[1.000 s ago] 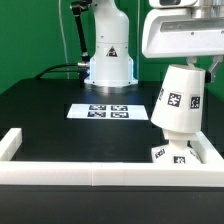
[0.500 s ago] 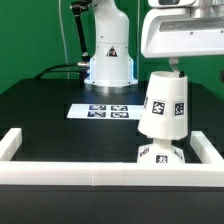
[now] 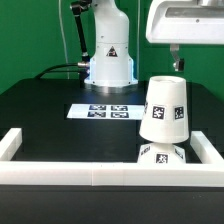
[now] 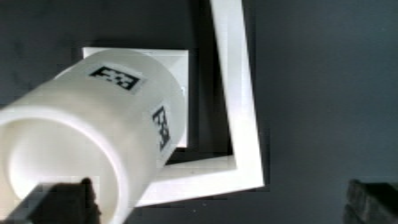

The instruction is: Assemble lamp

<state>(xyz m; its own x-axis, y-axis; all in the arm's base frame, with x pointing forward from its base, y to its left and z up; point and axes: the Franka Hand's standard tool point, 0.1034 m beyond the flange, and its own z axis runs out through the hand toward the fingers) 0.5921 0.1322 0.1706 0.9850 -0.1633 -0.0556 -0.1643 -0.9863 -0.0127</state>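
White plastic makes up every lamp part here. The shade (image 3: 165,110), a tapered cup, sits tilted over the bulb (image 3: 160,155), narrow end up and leaning toward the exterior view's right, at the near right corner of the black table (image 3: 50,110). Square black-and-white tags show on the shade's side and on the base below it; they carry patterns only, no readable words. The base (image 4: 199,100) shows in the wrist view as a flat square under the shade, tucked into the corner of the border rail (image 3: 60,173).

The gripper (image 3: 176,60) hangs above the shade, clear of it; one thin finger shows beneath the wrist housing. In the wrist view two dark fingertips (image 4: 54,203) sit far apart at opposite edges, so the claw is spread wide with nothing between them.

The marker board (image 3: 102,111) lies flat mid-table, printed with tags. A black warning triangle marks the arm's pedestal (image 3: 110,60).
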